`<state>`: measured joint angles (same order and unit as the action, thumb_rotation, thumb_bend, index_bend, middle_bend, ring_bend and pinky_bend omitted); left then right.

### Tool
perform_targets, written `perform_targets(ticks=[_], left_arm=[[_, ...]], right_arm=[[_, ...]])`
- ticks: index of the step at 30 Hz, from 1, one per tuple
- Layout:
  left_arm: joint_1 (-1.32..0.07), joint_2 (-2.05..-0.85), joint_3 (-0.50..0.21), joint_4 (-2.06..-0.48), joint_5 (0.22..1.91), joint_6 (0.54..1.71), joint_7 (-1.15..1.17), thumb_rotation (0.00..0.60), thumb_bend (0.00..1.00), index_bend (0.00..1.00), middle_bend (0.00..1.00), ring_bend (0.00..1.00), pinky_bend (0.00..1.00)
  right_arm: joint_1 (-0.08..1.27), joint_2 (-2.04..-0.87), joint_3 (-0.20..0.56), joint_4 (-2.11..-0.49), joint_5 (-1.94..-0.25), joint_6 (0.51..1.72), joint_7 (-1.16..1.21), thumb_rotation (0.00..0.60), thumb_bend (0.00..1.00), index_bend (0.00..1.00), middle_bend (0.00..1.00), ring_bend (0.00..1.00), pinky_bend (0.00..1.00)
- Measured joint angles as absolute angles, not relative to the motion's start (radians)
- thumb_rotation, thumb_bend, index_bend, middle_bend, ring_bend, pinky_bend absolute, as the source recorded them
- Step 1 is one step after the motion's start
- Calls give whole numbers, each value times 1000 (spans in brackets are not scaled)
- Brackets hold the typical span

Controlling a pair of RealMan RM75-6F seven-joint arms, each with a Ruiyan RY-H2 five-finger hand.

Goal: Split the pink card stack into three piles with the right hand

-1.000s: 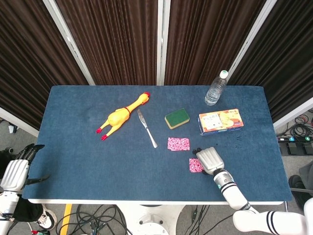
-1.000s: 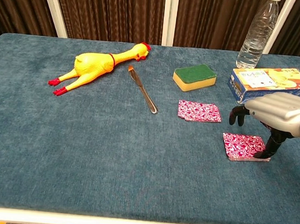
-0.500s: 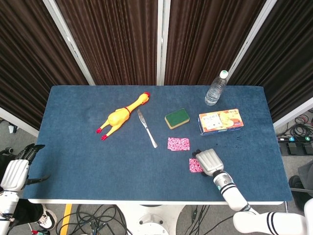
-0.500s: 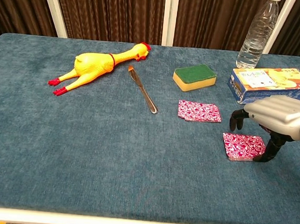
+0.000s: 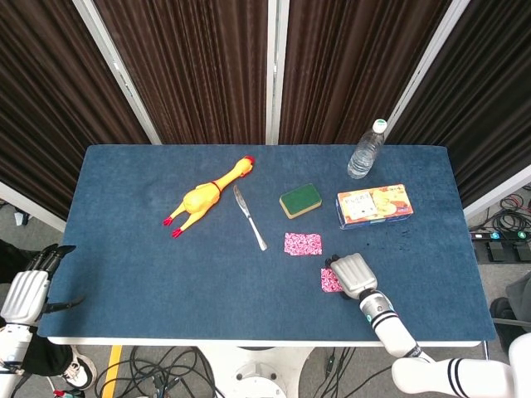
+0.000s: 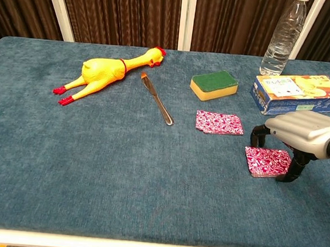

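Observation:
The pink card stack [image 6: 266, 161] lies flat on the blue table [image 6: 121, 171], near the front right. A second, thinner pink pile [image 6: 219, 122] sits farther back, to its left. My right hand [image 6: 304, 134] arches over the stack: its fingertips [image 6: 257, 135] hang by the far left corner and its thumb stands at the right edge. No card is lifted. From the head view the right hand [image 5: 354, 274] covers the right part of the stack [image 5: 329, 281]. My left hand [image 5: 29, 292] hangs off the table's left edge, fingers apart, holding nothing.
An orange snack box [image 6: 299, 93] and a water bottle [image 6: 283, 36] stand behind the right hand. A green-topped sponge [image 6: 214, 84], a table knife [image 6: 156, 99] and a yellow rubber chicken [image 6: 106, 72] lie further left across the back half.
My right hand has shifted a little left and lower over the stack, its fingers now nearer the stack's far left corner. The cards and the left hand have not moved.

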<state>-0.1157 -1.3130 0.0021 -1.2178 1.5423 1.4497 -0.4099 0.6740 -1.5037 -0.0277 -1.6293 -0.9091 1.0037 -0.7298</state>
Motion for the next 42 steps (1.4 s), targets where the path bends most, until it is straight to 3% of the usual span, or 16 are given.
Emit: perform_targets(ticks=[28,42], left_arm=[[-114,-1318,2,-1208,1539,1445,-419,600,34,157,154,64,179],[-115,-1314,2,-1211,1539,1445,-421,600,34,157,155,64,179]], right_arm=[[660,-1526,-24,-1613,-925,1026,-739,600,92,335,370,837,927],[650,-1539,-16,-1602,-961,1052,-733,600,101,422,441,837,927]])
